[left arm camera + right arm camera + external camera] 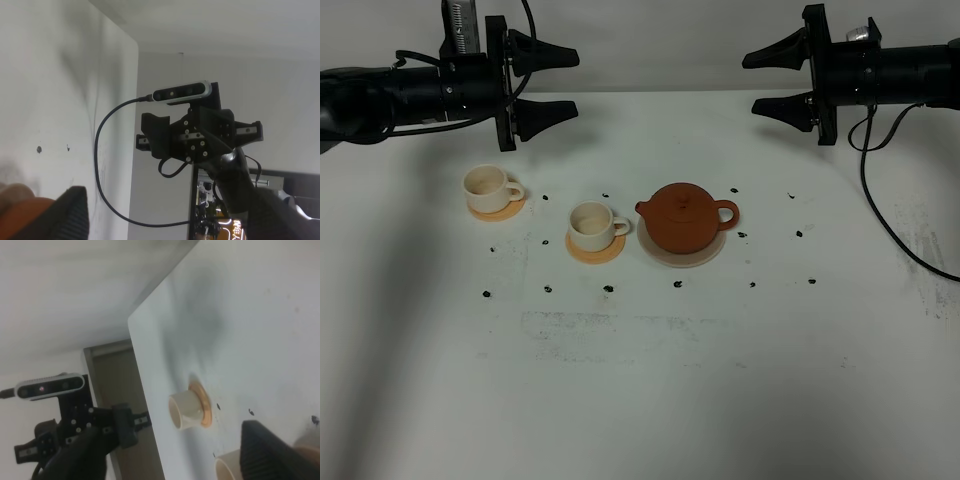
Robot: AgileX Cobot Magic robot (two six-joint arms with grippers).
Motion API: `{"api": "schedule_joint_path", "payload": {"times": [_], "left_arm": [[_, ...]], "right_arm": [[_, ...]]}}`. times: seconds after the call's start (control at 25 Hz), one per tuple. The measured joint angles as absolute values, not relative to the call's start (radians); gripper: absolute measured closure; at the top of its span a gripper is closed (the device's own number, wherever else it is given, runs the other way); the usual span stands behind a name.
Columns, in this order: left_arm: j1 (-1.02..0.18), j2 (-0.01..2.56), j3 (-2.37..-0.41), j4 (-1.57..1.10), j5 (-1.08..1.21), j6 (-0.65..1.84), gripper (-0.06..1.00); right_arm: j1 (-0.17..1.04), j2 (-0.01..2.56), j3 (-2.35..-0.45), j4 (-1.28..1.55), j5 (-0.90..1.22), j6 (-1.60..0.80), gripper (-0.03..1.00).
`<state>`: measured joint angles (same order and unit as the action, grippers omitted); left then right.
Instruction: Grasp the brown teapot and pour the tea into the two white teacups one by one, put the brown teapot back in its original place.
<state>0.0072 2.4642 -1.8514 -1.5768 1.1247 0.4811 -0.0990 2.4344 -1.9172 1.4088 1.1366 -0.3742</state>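
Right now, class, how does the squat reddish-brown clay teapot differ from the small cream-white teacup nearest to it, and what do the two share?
The squat reddish-brown clay teapot is clearly bigger than the small cream-white teacup. The teapot wears a knobbed lid; the teacup is open-topped. The teapot sits on a pale beige disc, the teacup on a smaller orange coaster. Both stand upright, handles pointing right in the high view.

Matte black, pointed left claw [570, 82] and right claw [752, 82]; thin black cable [863, 160].
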Motion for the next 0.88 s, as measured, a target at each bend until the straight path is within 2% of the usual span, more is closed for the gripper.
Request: {"api": "schedule_joint_path", "payload": {"times": [0.44, 0.6, 0.76, 0.88], "left_arm": [[0.007, 2.464, -1.851, -1.576, 1.125, 0.499, 0.27], [0.007, 2.464, -1.851, -1.581, 1.125, 0.577, 0.28], [0.007, 2.448, -1.86, -1.574, 1.098, 0.66, 0.31], [0.007, 2.425, -1.913, -1.473, 1.067, 0.678, 0.34]], "right_arm": [[-0.099, 2.434, -1.917, 1.409, 1.137, -0.379, 0.38], [-0.099, 2.434, -1.928, 1.409, 1.146, -0.484, 0.39], [-0.099, 2.435, -2.006, 1.404, 1.187, -0.6, 0.43], [-0.099, 2.435, -2.102, 1.345, 1.203, -0.622, 0.45]]}}
